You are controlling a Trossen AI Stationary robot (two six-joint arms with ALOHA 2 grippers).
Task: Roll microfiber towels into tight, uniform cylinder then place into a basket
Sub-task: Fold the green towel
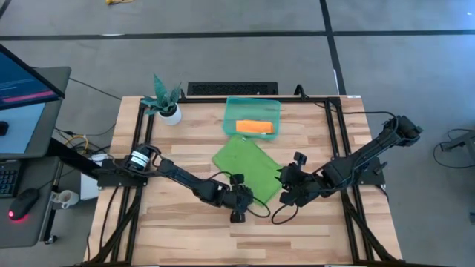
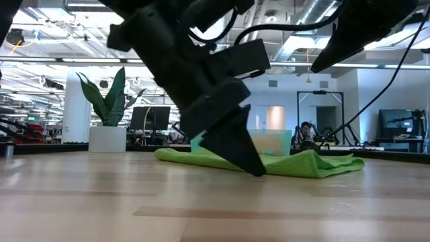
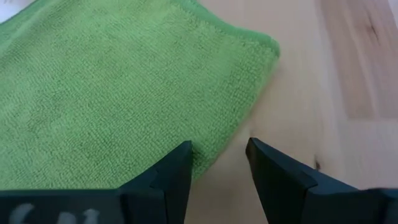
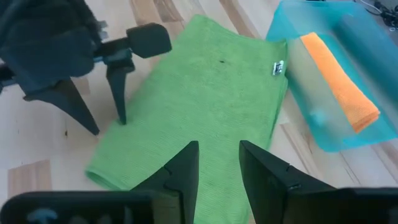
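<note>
At green towel's (image 1: 247,168) near edge: left end effector (image 3: 219,163), right end effector (image 4: 219,163) both open, empty; pinch corners evenly, roll tight toward basket (image 1: 230,122).

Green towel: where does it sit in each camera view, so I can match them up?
High view: green towel at table centre, between both grippers.
Low view: flat strip behind the dark gripper.
Left wrist view: fills the upper left.
Right wrist view: centre.
Shared landmark: the teal basket beside it.
</note>
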